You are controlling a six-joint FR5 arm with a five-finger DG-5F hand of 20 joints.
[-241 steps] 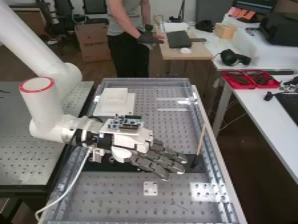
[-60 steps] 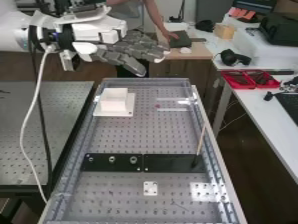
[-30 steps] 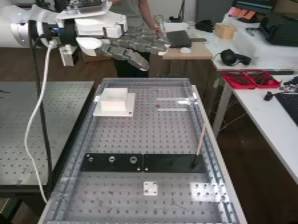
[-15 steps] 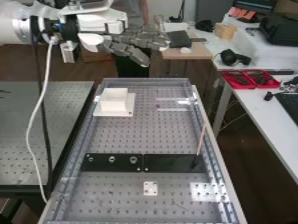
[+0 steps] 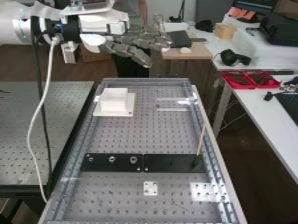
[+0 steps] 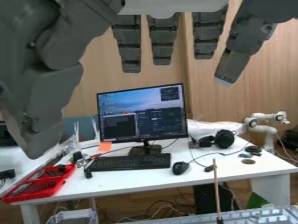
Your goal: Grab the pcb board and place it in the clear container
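clear piece [image 5: 173,109]: see-through, pale bands; white block [image 5: 114,100]: boxy; fingers [image 5: 126,50]: nearly straight, well open, empty

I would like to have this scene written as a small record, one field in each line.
Hand: raised near the far left corner of the perforated bench
Fingers: extended, holding nothing
White block: on a flat white base, far left part of bench
Black plates: two, end to end across bench
Thin stick: rising at right plate's outer end
Red tray: on white desk
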